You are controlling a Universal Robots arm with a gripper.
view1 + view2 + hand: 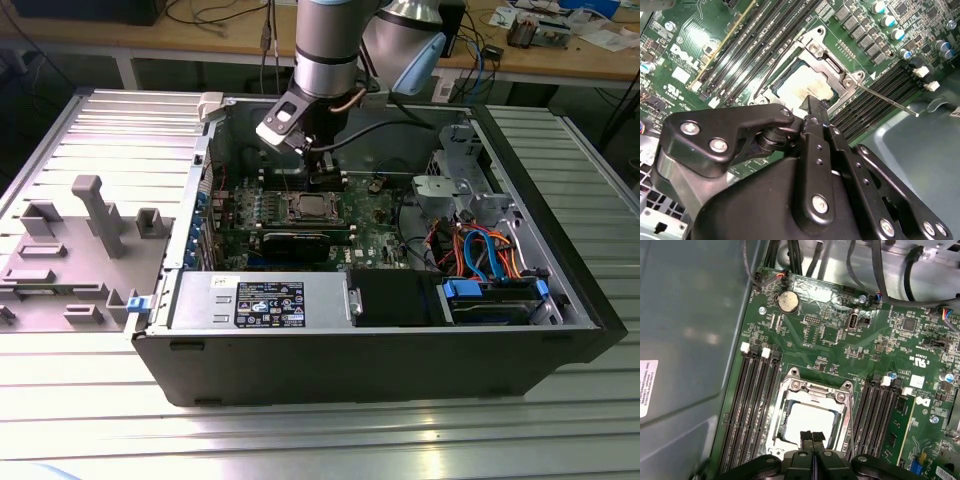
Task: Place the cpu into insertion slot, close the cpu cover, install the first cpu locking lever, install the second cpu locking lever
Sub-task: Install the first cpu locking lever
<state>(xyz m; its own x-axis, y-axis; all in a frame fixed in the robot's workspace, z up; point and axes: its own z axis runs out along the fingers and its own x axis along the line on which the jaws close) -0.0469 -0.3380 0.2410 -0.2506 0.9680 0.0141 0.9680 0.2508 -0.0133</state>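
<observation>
Jaws pressed shut, gripping nothing, hover with the cpu (807,421) just beneath their tips, framed by the lowered cpu cover (816,396).

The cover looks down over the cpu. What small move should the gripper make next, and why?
Probably a short shift sideways to the lever. The cpu lies under the cover, and the shut gripper is at the cover's edge. That thin lever sticks out free over the memory slots and seems unlatched.
</observation>
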